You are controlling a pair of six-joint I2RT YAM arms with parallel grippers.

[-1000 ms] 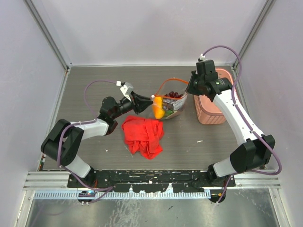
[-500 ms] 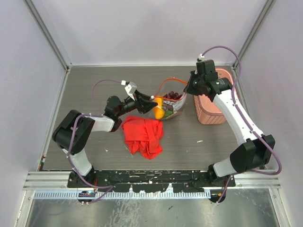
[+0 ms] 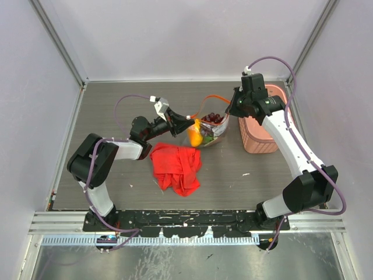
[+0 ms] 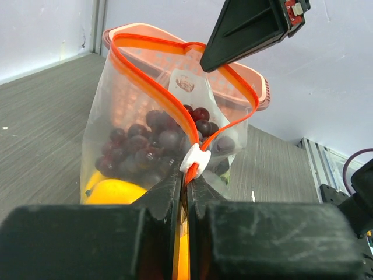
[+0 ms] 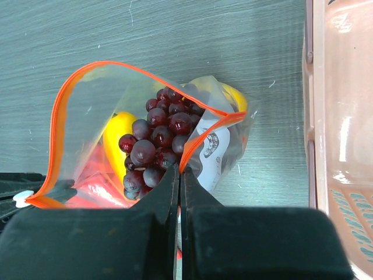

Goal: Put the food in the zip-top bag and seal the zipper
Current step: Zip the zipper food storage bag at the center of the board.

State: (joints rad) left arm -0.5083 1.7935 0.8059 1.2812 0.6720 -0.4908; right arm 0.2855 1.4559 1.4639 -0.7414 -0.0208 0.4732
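Between the left hand (image 4: 186, 185) and the right hand (image 5: 179, 174), the clear crinkly plastic zip-top bag (image 3: 211, 129) is held stretched, its mouth gaping.
Each hand is clamped on one end of the thin red-orange zipper strip (image 4: 152, 86), the left just below the white plastic slider (image 4: 196, 160). Dark purple toy grapes (image 5: 158, 139) and a yellow toy fruit (image 5: 115, 137) lie inside, beyond the right hand's tips. Sealing looks like the step in hand. Next, the slider probably must run along the strip toward the right hand, which keeps it taut.
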